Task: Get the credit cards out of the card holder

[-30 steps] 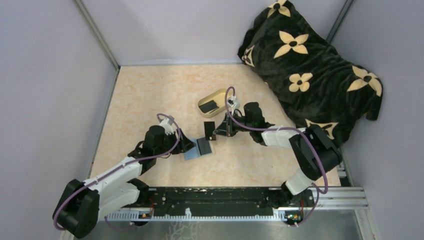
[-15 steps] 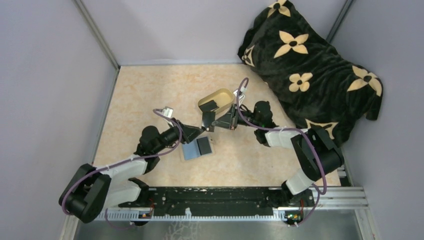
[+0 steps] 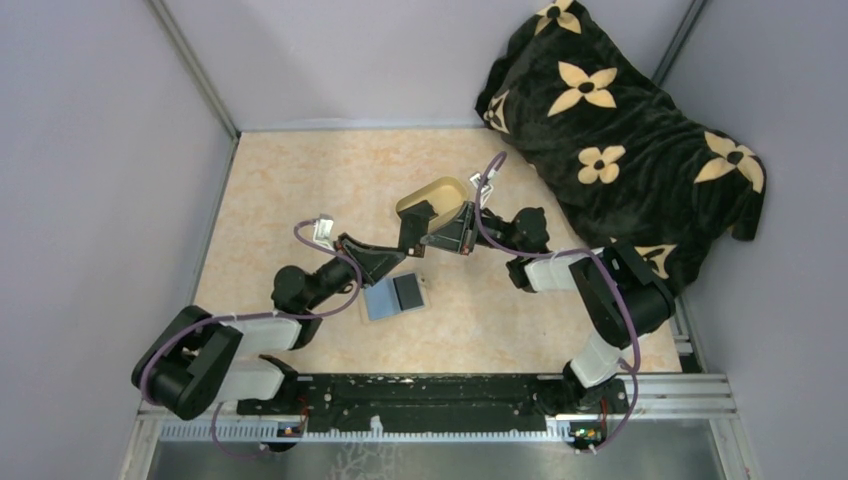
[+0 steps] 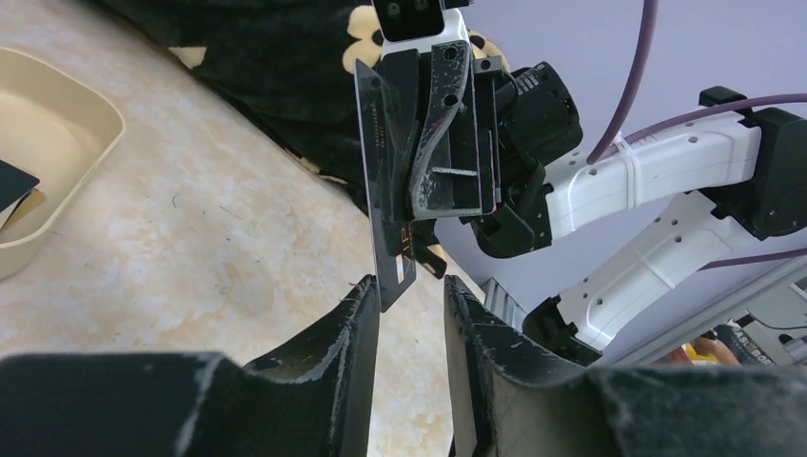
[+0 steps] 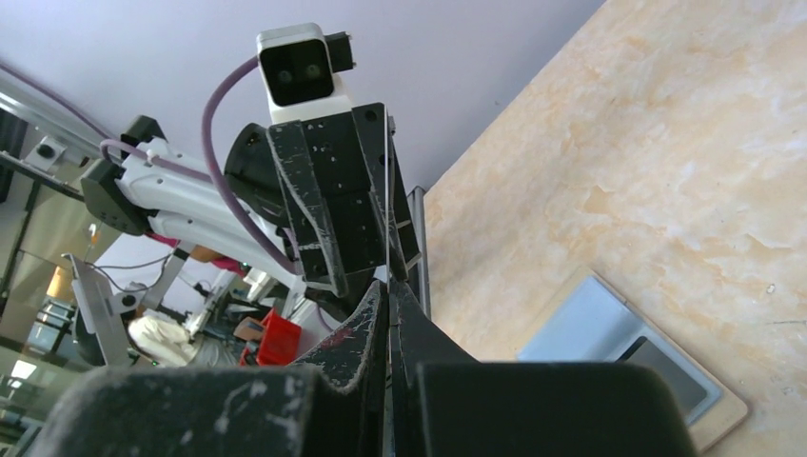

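Mid-air over the middle of the surface (image 3: 300, 190), the right gripper (image 3: 432, 238) has a credit card (image 4: 381, 171) pinched roughly level, its jaws clamped flat on the card's right side. The left gripper (image 4: 407, 295) faces it from the left, at about the same height. Its jaws are only narrowly parted, and the card's near corner hangs in the gap between them, not gripped as far as I can see.

This reads as a hand-off, or else the card is on its way to the dish (image 3: 440, 192), which is just beyond the two grippers on the far side. If it's a hand-off, the left jaws need to close squarely on that corner before the right lets go. The card is thin and rigid, so a skewed pinch could twist it loose.

The card itself is black and glossy, with fine pale print along one edge and a light mark by the near corner.

A second card (image 4: 11, 186), also black, lies in the cream dish, propped against its wall.

The card holder (image 3: 395, 297) lies open and flat on the near side of the grippers, blue-grey faces up. Its right half shows a dark panel (image 5: 666, 367). It could be another card in its slot, but I can't tell.
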Action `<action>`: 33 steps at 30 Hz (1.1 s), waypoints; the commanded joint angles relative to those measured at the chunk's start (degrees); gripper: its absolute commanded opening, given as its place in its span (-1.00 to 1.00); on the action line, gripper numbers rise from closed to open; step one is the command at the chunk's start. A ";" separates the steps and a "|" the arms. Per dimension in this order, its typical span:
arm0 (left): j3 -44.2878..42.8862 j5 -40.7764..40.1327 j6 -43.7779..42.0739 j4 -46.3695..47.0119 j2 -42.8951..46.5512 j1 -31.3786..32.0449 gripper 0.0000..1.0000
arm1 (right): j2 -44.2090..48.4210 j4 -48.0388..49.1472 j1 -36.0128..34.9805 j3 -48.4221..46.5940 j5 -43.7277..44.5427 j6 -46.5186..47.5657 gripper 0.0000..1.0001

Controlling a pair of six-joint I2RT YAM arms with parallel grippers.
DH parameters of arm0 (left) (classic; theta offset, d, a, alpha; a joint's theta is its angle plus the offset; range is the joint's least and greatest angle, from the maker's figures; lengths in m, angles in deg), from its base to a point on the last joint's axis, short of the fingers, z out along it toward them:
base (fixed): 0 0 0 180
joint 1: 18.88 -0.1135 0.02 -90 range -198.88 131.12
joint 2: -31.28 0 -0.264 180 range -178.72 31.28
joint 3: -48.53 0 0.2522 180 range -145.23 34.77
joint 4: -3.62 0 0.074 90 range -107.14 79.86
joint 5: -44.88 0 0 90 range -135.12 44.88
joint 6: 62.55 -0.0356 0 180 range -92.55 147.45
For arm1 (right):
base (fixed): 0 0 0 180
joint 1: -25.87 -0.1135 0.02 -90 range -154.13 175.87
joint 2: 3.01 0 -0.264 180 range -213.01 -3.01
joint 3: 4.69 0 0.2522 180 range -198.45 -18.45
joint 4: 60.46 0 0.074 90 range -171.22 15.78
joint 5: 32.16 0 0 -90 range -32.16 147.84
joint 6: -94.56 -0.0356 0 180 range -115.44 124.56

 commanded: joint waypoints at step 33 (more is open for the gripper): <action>-5.10 8.27 -12.33 -29.09 14.46 0.05 -1.00 | 5.42 -5.48 0.53 -2.05 -5.50 6.84 -0.43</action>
